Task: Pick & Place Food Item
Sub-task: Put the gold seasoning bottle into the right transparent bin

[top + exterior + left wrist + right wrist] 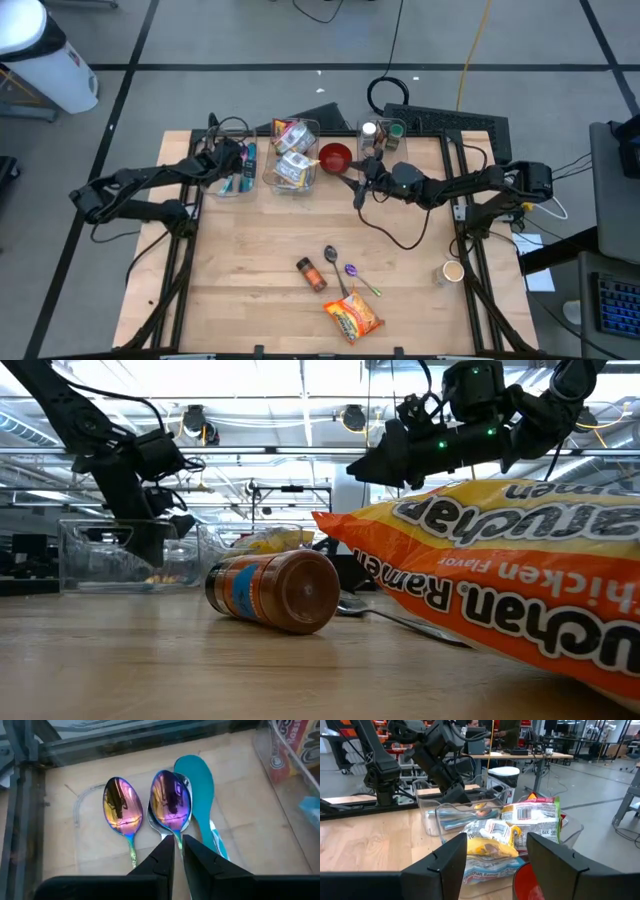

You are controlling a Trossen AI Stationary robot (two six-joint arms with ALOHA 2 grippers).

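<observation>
My left gripper (177,851) reaches slanting down into the clear bin (232,186) at the far left. In it lie two iridescent spoons (120,812) and a teal one (197,780). The fingertips stand a narrow gap apart about the handle of the right iridescent spoon (171,800), whose bowl rests on another spoon. My right gripper (497,840) hangs open and level beside the red bowl (335,157), nothing between its fingers, facing the middle bin of food packets (520,827). An orange ramen packet (352,317) lies flat near the front edge. My left gripper comes at the spoon's handle (174,836) slanting from above, its fingers along the handle and one on either side. The gap is narrow, and I cannot tell whether the fingers touch the handle. The spoon lies inside the bin.
A spice bottle (311,273) lies on its side mid-table, with two spoons (335,262) next to it. A cup (453,271) stands at the right edge. A third bin with jars (380,135) sits at the far right. Bare wood lies at the near left.
</observation>
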